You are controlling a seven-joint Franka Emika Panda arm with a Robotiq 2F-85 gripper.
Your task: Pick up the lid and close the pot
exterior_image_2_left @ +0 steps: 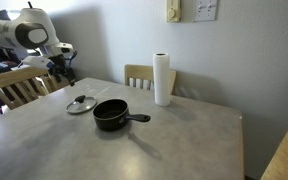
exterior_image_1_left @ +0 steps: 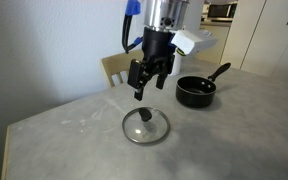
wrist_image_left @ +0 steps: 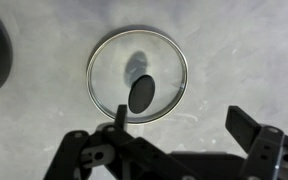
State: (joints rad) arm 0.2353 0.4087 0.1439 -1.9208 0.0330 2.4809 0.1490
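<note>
The lid (exterior_image_1_left: 145, 125) is round clear glass with a metal rim and a black knob; it lies flat on the grey table, also seen in an exterior view (exterior_image_2_left: 81, 104) and in the wrist view (wrist_image_left: 137, 76). The pot (exterior_image_1_left: 196, 91), a small black saucepan with a long handle, stands apart from the lid; it also shows in an exterior view (exterior_image_2_left: 112, 114). My gripper (exterior_image_1_left: 147, 83) hangs open and empty above the lid, not touching it. In the wrist view my open fingers (wrist_image_left: 182, 135) frame the lid's edge and bare table beside it. In an exterior view my gripper (exterior_image_2_left: 62, 66) is above the table's far end.
A tall white paper towel roll (exterior_image_2_left: 162, 79) stands at the table's back edge. Wooden chairs stand at the table (exterior_image_2_left: 142, 75) (exterior_image_2_left: 19, 85) (exterior_image_1_left: 118, 68). The table edge (exterior_image_1_left: 24, 125) runs near the lid's side.
</note>
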